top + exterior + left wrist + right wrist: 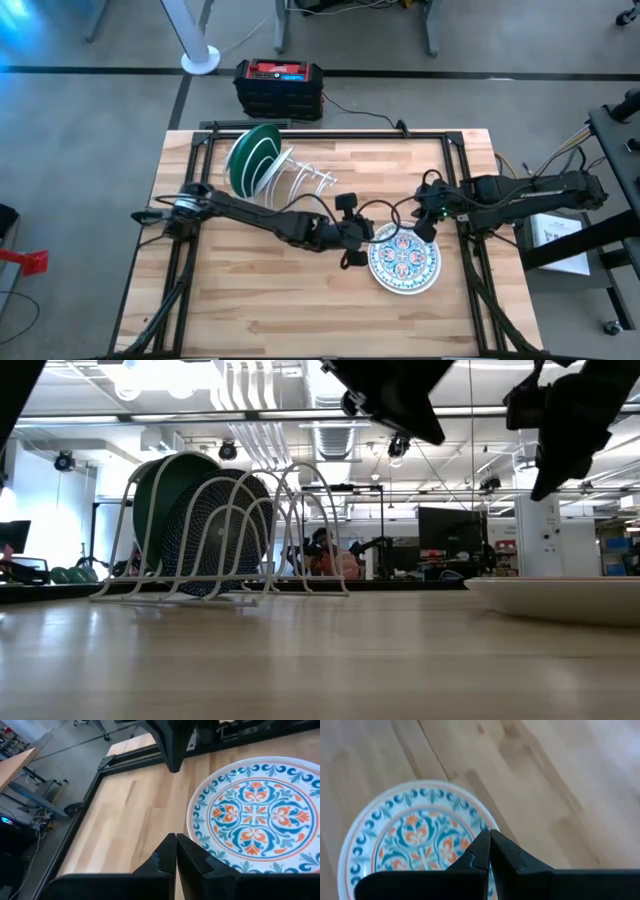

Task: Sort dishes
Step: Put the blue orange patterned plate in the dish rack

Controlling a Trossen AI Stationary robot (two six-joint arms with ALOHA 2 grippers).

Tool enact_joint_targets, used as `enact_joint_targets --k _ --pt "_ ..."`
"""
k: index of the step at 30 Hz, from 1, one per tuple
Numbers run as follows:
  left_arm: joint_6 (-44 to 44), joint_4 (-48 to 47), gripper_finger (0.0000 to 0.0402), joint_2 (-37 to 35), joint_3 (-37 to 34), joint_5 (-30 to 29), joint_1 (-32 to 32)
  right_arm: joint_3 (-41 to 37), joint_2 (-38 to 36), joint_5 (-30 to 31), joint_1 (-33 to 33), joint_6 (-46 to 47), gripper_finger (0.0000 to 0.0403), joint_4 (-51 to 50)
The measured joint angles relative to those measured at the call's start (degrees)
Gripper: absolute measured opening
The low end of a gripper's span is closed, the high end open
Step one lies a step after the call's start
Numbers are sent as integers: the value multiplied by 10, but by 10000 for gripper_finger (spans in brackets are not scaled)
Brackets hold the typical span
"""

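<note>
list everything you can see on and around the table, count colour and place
floral plate: one, white with orange and teal pattern, flat on the table's right half
green plate: one, green, upright in the rack's rear slot
dark plate: one, dark blue, upright in the rack in front of the green plate
wire rack: one, white, rear left of table
toolbox: one, black and red, on the floor behind the table
left gripper: jaws shut, at the floral plate's left edge
right gripper: jaws shut, above the plate's rear edge
</note>
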Motion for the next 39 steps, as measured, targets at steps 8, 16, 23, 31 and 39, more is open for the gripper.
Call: enact_joint_targets --k 8,16,23,31,39 --pt "0 -34 0 67 58 5 0 -25 -5 -19 0 50 2 -87" --pt "-29 -80 0 126 108 80 0 -70 -9 -33 0 78 41 -80" --pt "-31 -118 0 183 174 142 -3 -82 -9 -57 0 100 103 -71" --pt "-31 -227 0 262 298 172 -3 -101 -8 -83 0 123 149 -57" --pt "-30 -269 0 302 360 183 -3 -120 -9 -115 1 134 187 -14"
